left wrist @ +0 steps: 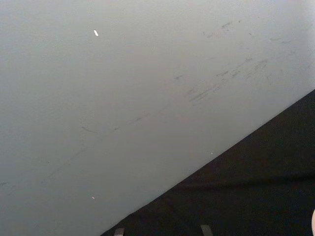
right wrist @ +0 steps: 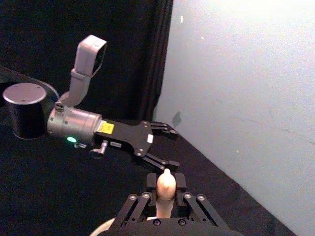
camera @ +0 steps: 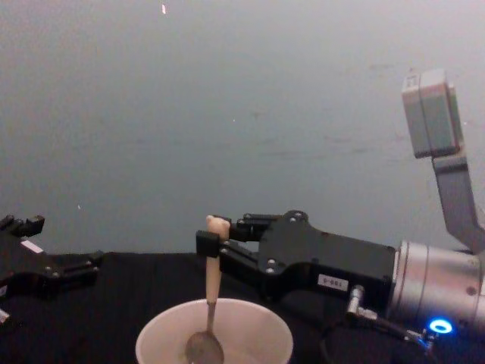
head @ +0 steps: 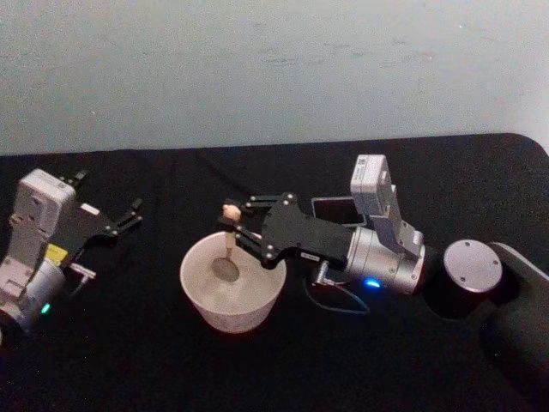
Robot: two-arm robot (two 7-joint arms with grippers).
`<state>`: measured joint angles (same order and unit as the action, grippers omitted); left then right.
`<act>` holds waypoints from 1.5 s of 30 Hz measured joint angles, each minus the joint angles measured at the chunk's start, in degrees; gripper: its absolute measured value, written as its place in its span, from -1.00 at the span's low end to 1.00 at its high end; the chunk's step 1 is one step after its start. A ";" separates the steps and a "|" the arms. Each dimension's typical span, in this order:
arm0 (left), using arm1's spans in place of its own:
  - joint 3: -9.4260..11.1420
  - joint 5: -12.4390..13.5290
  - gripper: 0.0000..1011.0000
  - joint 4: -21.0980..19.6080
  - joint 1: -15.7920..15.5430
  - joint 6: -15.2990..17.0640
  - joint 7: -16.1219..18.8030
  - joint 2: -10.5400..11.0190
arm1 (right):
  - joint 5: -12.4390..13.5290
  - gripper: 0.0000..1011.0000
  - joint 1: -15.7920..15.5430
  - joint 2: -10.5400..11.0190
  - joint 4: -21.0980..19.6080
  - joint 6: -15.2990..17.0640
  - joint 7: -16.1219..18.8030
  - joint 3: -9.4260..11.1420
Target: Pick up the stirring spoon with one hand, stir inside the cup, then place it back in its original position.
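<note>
Right gripper reaching in from the right over the cup, fingers clenched on the upper handle of the stirring spoon, just below its bear head. The spoon stands nearly upright, its metal bowl down inside the cup on the black table. Left gripper lies left of the cup, well apart, fingers spread and holding nothing

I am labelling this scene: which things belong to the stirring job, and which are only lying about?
In the job: stirring spoon, its bowl down in the cup; right gripper, shut on the spoon's handle.
Lying about: left gripper, open, off to the left; dark square holder behind the right gripper.
</note>
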<state>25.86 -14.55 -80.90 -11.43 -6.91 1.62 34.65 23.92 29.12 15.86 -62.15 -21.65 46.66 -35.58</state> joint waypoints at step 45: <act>0.00 0.00 0.98 0.00 0.00 0.00 0.00 0.00 | 0.70 -0.58 -4.11 3.09 -6.79 1.67 0.85 -0.14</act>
<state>25.86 -14.55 -80.90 -11.43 -6.91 1.62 34.64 24.61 25.00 18.95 -68.94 -19.98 47.52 -35.72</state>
